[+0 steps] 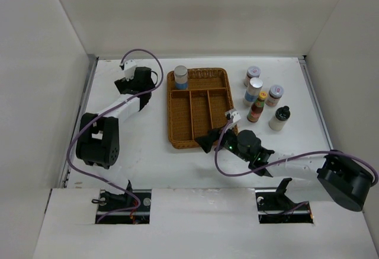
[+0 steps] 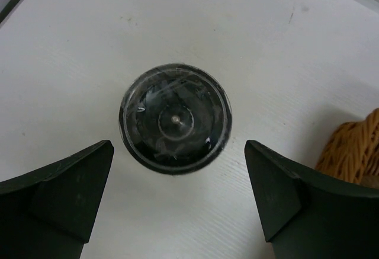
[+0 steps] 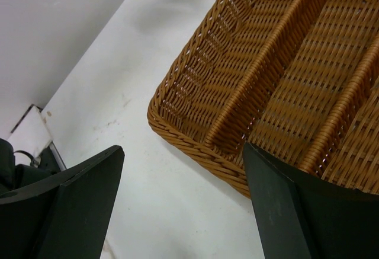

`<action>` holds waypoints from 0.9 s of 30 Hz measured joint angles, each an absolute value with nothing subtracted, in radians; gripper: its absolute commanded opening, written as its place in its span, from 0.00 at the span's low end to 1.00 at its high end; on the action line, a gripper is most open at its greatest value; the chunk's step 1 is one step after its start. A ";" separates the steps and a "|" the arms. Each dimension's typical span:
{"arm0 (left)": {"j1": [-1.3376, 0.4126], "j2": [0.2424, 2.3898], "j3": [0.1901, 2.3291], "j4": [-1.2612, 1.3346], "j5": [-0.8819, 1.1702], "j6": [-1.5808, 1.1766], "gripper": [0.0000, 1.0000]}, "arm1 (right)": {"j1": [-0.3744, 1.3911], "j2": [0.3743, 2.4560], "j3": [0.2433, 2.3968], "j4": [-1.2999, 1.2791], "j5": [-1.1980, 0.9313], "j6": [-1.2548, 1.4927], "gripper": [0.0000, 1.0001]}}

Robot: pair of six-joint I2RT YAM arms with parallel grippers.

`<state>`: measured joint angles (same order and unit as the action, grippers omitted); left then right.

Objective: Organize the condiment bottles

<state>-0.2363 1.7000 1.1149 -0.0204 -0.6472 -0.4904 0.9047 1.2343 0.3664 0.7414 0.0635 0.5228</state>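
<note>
Both arms had bulky black joint housings joined by white links: the left arm [image 1: 121,108] by the desk's left edge, the right arm [image 1: 296,165] near its front right corner. A thin purple cable [image 1: 142,51] looped over each, ending in a small white connector [image 1: 125,64]. The right wrist carried a green light [image 1: 228,146]. The fingers [image 2: 65,194] were matte dark wedges with bevelled inner faces

Wicker divided tray [image 1: 195,109] mid-worktop [image 1: 148,158], blue-labelled shaker [image 1: 181,77] standing in its far-left corner, five more bottles [image 1: 254,90] grouped near the right edge, red yellow-capped sauce bottle [image 1: 257,107] and black-capped white bottle [image 1: 279,118] nearest, left hand [image 1: 129,82] toward the far-left corner, right hand [image 1: 205,142] by the tray's near-right corner
</note>
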 measured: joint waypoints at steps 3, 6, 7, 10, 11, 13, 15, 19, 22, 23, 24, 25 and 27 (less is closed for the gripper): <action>-0.213 1.743 1.149 -0.019 -0.644 -0.490 0.93 | 0.912 1.246 0.369 0.741 0.063 0.521 0.88; -0.196 1.766 1.174 -0.010 -0.644 -0.490 0.91 | 0.915 1.252 0.372 0.739 0.062 0.520 0.89; -0.191 1.770 1.179 -0.007 -0.644 -0.490 0.89 | 0.916 1.252 0.373 0.740 0.062 0.520 0.89; -0.187 1.782 1.198 0.004 -0.643 -0.490 0.85 | 0.918 1.256 0.376 0.738 0.060 0.519 0.89; -0.187 1.787 1.202 0.009 -0.643 -0.489 0.81 | 0.918 1.256 0.378 0.737 0.059 0.519 0.89; -0.187 1.793 1.206 0.015 -0.642 -0.489 0.74 | 0.918 1.256 0.379 0.738 0.059 0.516 0.89; -0.188 1.798 1.206 0.016 -0.639 -0.488 0.65 | 0.918 1.258 0.379 0.737 0.059 0.516 0.88; -0.191 1.800 1.206 0.018 -0.633 -0.487 0.46 | 0.918 1.258 0.379 0.736 0.059 0.516 0.89; -0.192 1.799 1.206 0.018 -0.633 -0.487 0.41 | 0.918 1.258 0.379 0.736 0.059 0.516 0.88; -0.194 1.795 1.203 0.018 -0.633 -0.486 0.40 | 0.918 1.258 0.379 0.736 0.060 0.516 0.88; -0.197 1.787 1.196 0.017 -0.634 -0.485 0.40 | 0.918 1.257 0.379 0.736 0.060 0.516 0.88; -0.202 1.775 1.187 0.013 -0.634 -0.485 0.40 | 0.918 1.257 0.379 0.736 0.060 0.516 0.87; -0.221 1.734 1.159 0.003 -0.638 -0.477 0.40 | 0.918 1.257 0.379 0.736 0.060 0.517 0.87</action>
